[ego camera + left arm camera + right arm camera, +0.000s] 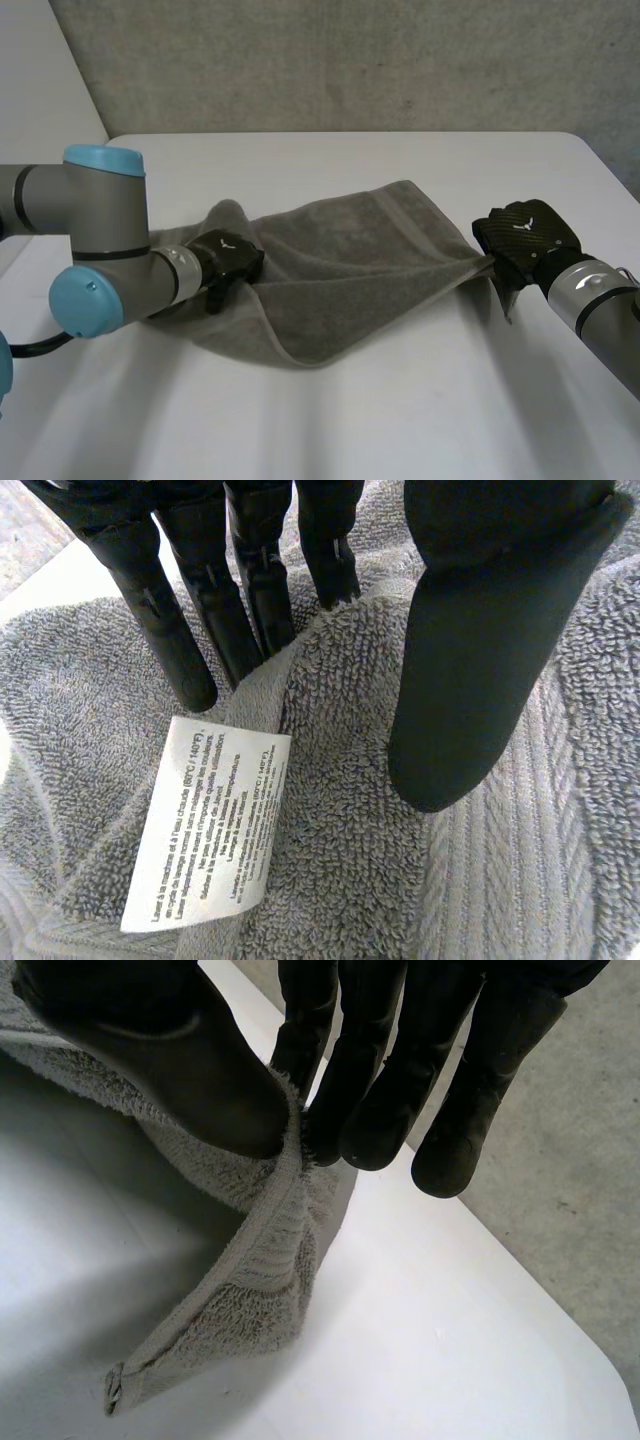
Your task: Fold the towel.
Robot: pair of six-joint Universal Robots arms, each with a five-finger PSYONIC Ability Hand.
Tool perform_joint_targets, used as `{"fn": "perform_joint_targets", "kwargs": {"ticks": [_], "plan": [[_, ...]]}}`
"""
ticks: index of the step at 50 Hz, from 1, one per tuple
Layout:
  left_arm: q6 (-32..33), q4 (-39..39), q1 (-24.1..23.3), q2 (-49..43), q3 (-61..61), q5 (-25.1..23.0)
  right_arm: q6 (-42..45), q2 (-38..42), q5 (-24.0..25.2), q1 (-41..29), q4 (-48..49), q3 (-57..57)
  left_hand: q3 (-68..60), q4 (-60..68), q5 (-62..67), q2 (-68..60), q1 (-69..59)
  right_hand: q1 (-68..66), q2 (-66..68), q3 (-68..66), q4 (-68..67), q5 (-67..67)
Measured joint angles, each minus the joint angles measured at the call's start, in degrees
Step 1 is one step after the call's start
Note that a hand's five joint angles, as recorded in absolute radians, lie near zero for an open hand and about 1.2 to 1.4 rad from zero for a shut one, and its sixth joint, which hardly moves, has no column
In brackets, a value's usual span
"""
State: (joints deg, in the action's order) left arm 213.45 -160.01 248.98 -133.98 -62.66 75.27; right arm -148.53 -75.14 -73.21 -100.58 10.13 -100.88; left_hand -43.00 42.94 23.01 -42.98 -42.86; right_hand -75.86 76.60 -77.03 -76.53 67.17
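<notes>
Over the middle of the table (400, 420) the towel (340, 270) sags partly lifted. The left hand (228, 258) and right hand (525, 235) each clamp an end between thumb and fingers, probably to stretch it for folding.

A white table (400, 410) with rounded corners stands before a rough grey speckled surface (350, 60).

grey towel (350, 270), rumpled, partly folded, white care label (205, 820), on table
</notes>
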Motion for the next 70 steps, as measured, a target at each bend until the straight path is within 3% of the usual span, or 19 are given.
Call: {"fn": "perform_joint_targets", "kwargs": {"ticks": [16, 40, 50, 57, 62, 70], "plan": [[0.09, -3.36, -0.17, 5.04, -5.24, -0.06, 0.0, 0.09, 0.0, -0.06, 0.02, -0.1, 2.32, -2.26, -2.36, 2.25, 2.14, 0.0, 0.0, 0.0, 0.0, 0.0], [0.12, -4.44, 0.2, 3.98, -5.62, -0.03, 0.17, 0.28, 0.03, -0.06, -0.02, -0.13, -6.18, 6.29, 6.03, -6.24, -6.16, 0.0, 0.0, 0.0, 0.0, 0.0], [0.18, -6.81, -0.12, 2.3, -5.44, 0.76, 0.17, 0.78, 0.03, 0.03, 0.02, -0.01, -24.5, 24.68, 24.54, -24.8, -24.42, 0.0, 0.0, 0.0, 0.0, 0.0], [-0.22, -9.02, -0.19, 3.32, -5.44, 2.79, 0.08, 0.53, -0.01, 0.47, -0.03, 0.5, -26.38, 26.56, 26.33, -26.54, -25.92, 0.0, 0.0, 0.0, 0.0, 0.0], [-1.62, -10.42, -0.03, 7.36, -5.72, 5.0, -0.52, -1.62, -0.35, 0.76, -0.77, 2.55, -26.47, 26.75, 26.37, -26.66, -26.07, 0.0, 0.0, 0.0, 0.0, 0.0], [-9.18, -12.83, 1.35, 20.16, -7.32, 6.89, -2.07, -9.96, -0.2, 1.56, -8.88, 12.05, -26.54, 26.78, 26.38, -26.67, -26.13, 0.0, 0.0, 0.0, 0.0, 0.0]]}}
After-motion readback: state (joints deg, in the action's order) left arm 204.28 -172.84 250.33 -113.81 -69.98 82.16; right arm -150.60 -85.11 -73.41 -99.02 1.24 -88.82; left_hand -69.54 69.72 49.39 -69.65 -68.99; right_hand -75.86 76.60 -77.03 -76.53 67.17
